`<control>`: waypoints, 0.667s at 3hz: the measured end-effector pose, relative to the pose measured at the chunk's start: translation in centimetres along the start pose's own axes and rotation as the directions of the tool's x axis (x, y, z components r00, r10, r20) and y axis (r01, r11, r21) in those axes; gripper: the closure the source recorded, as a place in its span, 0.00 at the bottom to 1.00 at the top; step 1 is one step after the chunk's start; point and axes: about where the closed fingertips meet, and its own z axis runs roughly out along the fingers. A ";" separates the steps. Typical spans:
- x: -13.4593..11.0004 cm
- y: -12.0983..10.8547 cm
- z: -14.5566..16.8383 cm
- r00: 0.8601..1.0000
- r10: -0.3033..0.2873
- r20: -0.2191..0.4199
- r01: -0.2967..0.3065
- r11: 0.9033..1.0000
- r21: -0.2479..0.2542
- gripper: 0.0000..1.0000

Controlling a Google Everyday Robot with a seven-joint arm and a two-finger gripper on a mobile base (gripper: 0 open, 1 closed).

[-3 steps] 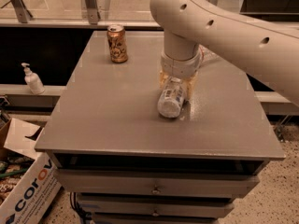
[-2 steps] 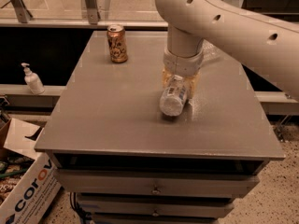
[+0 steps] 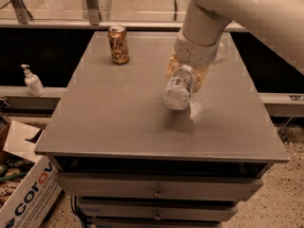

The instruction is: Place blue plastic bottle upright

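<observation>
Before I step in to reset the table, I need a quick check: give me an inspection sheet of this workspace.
Surface: grey table top, with drawers beneath.
Job's things: blue plastic bottle tilted, not upright.
Clutter: can upright, back left.
Grippers: gripper over mid-table, shut around the bottle.
Cables: what looks like a dark cable below the drawers.
Surroundings: pump bottle on the left ledge; cardboard box on the floor.
</observation>
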 end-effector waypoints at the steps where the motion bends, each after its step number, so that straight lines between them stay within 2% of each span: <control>1: -0.1 0.0 -0.1 1.000 0.000 0.003 0.000 1.000 0.005 1.00; 2: -0.4 0.2 -0.4 0.998 -0.040 -0.041 0.041 0.999 0.025 1.00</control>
